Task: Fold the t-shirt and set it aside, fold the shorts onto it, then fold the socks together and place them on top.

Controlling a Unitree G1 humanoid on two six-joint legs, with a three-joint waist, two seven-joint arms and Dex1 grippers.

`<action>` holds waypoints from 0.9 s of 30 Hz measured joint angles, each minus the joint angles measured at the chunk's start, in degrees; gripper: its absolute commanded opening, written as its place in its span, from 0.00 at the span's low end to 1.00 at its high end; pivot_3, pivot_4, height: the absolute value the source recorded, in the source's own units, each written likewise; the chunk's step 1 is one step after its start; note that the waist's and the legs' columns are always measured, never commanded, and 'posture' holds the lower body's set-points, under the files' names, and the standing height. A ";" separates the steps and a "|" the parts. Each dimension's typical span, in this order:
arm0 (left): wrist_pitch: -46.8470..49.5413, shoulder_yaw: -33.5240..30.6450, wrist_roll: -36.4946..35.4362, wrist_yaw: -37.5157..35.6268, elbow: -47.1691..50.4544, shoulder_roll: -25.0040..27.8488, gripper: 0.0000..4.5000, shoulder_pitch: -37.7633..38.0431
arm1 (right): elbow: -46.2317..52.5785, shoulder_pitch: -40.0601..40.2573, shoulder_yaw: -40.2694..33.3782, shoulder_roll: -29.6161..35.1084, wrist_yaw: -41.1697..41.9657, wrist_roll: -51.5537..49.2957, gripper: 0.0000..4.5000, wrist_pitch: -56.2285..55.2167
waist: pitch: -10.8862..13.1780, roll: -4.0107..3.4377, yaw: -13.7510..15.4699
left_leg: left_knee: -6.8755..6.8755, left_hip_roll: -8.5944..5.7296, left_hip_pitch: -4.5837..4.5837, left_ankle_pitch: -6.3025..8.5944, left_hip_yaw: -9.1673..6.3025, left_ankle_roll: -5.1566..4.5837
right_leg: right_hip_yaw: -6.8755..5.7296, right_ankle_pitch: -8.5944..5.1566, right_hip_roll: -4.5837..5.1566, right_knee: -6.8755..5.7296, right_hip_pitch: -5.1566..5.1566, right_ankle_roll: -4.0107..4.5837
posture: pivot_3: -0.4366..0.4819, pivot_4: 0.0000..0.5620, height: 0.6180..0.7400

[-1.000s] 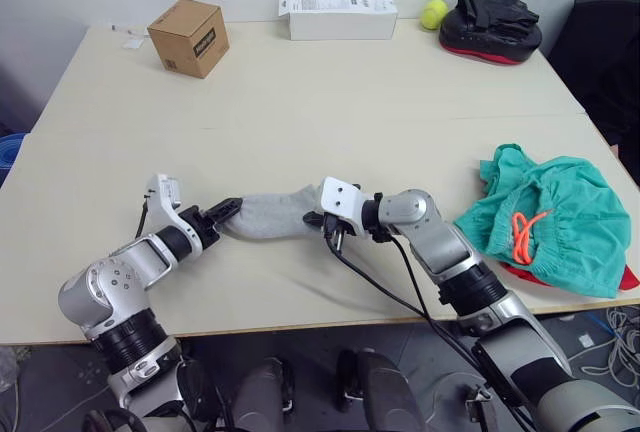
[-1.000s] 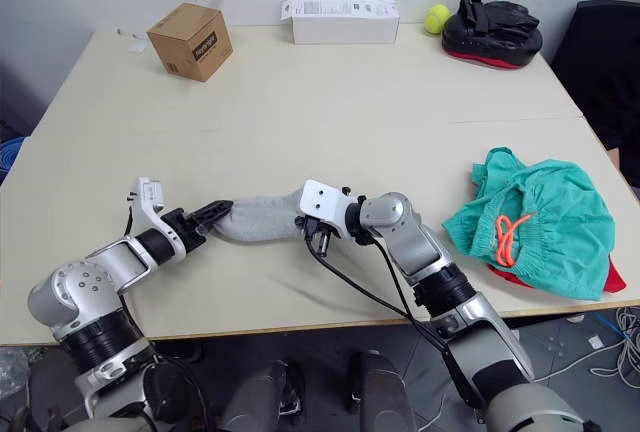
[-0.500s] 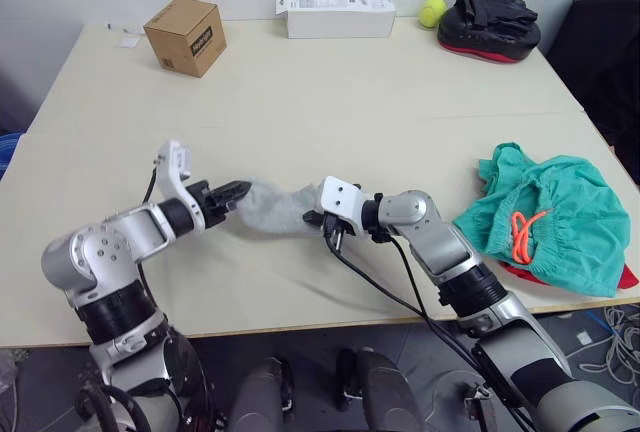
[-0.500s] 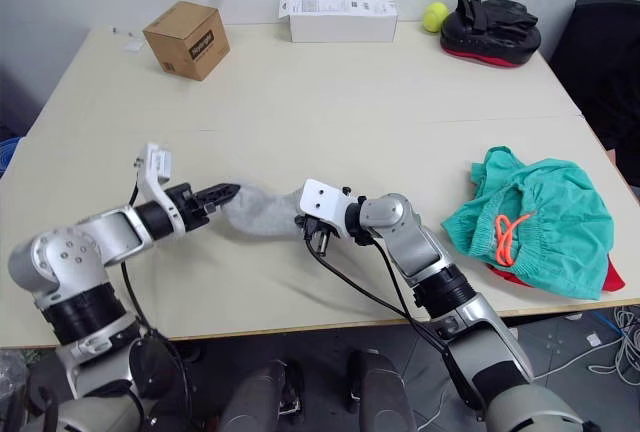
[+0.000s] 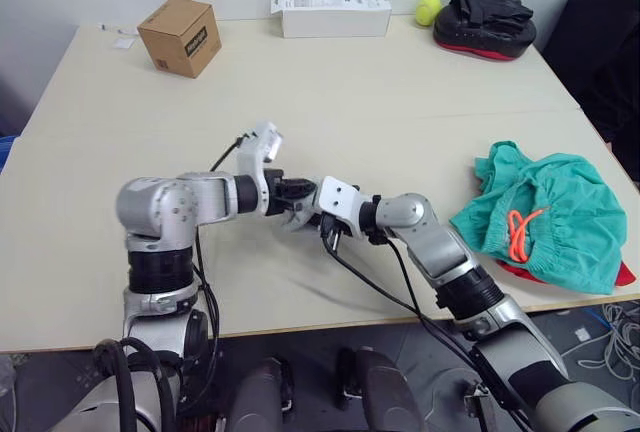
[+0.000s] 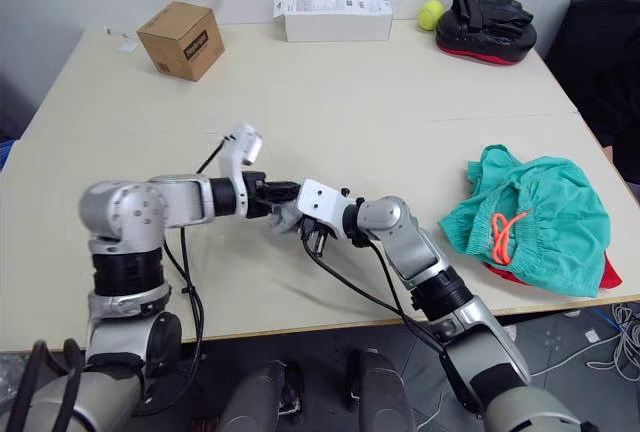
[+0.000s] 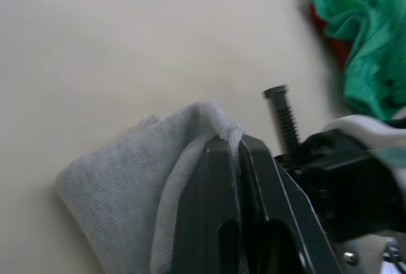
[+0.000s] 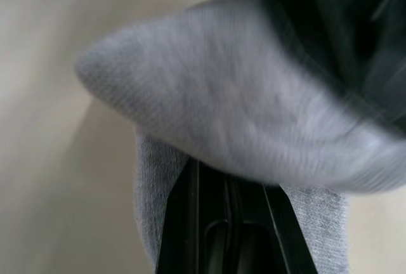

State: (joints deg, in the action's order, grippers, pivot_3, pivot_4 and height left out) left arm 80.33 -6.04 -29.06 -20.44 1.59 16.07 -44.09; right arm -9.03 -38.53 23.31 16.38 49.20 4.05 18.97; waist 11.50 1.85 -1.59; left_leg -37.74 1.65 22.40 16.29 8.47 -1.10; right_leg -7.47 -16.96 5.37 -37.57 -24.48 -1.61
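Note:
The grey socks (image 5: 297, 220) lie bunched near the table's middle front, doubled over on themselves. My left gripper (image 5: 296, 195) is shut on one end of them; in the left wrist view its fingers (image 7: 219, 179) pinch a fold of grey knit (image 7: 120, 176). My right gripper (image 5: 316, 222) is shut on the other end, directly against the left one, and the sock (image 8: 222, 115) drapes over its fingers (image 8: 190, 223). The teal shorts (image 5: 545, 214) with an orange drawstring sit crumpled at the right edge. They lie on the red t-shirt (image 5: 626, 276), which is mostly hidden beneath them.
Along the far edge stand a cardboard box (image 5: 181, 36), a long white box (image 5: 331, 13), a tennis ball (image 5: 428, 9) and a black and red pad (image 5: 484, 24). A black chair (image 5: 603, 37) stands off the right corner. Black cables hang from my right arm.
My left gripper has swept right with its sock end, from the table's left to just beside the right gripper, doubling the socks over. The right gripper has stayed put.

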 measured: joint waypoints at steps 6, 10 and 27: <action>-1.98 0.60 0.00 -0.73 -1.78 0.00 0.29 0.04 | 2.14 1.32 -0.13 0.96 -0.46 0.00 0.00 0.71 | 0.00 0.00 0.04 | 0.03 0.00 0.00 -0.02 0.00 -0.03 | 0.00 0.00 0.01 0.06 0.01 0.00 | 0.48 0.27 1.00; -1.12 -0.62 -1.18 -1.31 -1.57 -0.14 0.57 0.06 | 2.84 1.75 -0.23 1.11 -0.70 -0.01 0.00 1.18 | 0.00 0.00 0.05 | 0.03 0.00 0.00 -0.02 0.00 -0.03 | 0.00 0.00 0.01 0.06 0.02 0.00 | 0.48 0.27 1.00; 3.26 -26.10 -11.37 0.11 2.98 -0.47 0.70 1.99 | 2.90 1.88 -0.56 1.19 -0.42 -0.02 0.00 1.18 | 0.00 0.00 0.03 | 0.09 0.00 0.00 -0.04 -0.01 -0.02 | -0.01 0.00 0.00 0.09 0.01 0.00 | 0.48 0.27 1.00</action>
State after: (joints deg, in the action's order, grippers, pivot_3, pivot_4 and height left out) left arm 83.59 -32.14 -40.43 -20.33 4.57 15.60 -42.10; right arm -6.13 -36.65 22.75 17.57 48.78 4.03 20.15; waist 11.50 1.85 -1.56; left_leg -37.65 1.65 22.39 16.25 8.47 -1.12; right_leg -7.48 -16.96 5.38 -37.49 -24.47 -1.61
